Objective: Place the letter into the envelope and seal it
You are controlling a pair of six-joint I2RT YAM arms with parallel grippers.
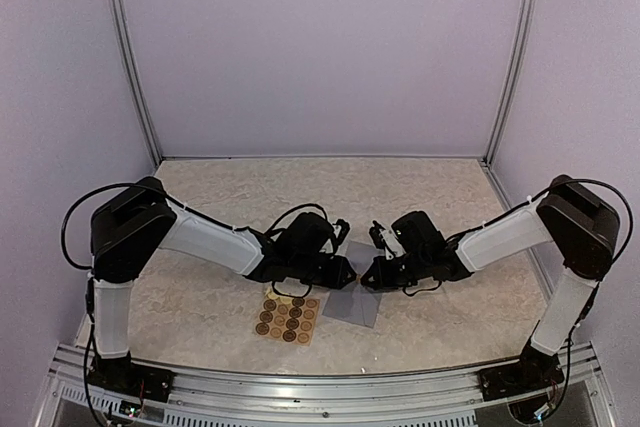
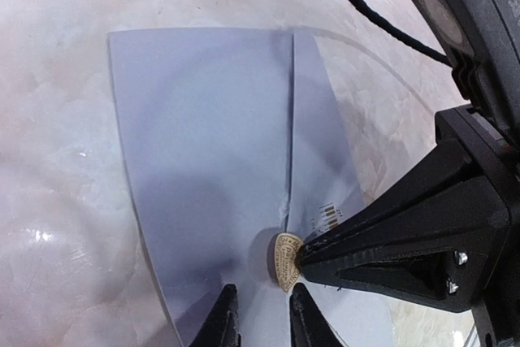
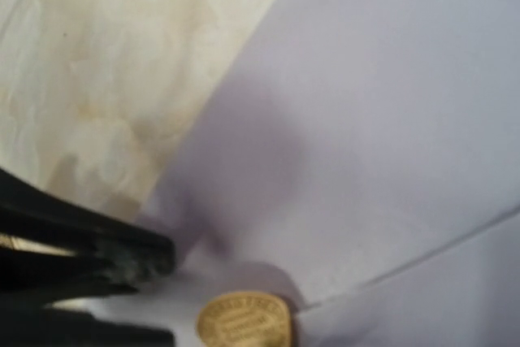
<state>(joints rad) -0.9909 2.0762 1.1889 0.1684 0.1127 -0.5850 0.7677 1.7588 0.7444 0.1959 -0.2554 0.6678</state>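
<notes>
Barely: right gripper touches sticker at envelope flap edge.

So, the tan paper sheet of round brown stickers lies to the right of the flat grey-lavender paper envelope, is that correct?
Not quite: the sticker sheet lies to the left of the envelope, as the top external view shows.

sticker on envelope; sticker sheet left of envelope

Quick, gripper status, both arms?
Left gripper: fingers slightly open, holding nothing.
Right gripper: closed, tip against the round sticker over the envelope; whether it grips it cannot be told.
</notes>
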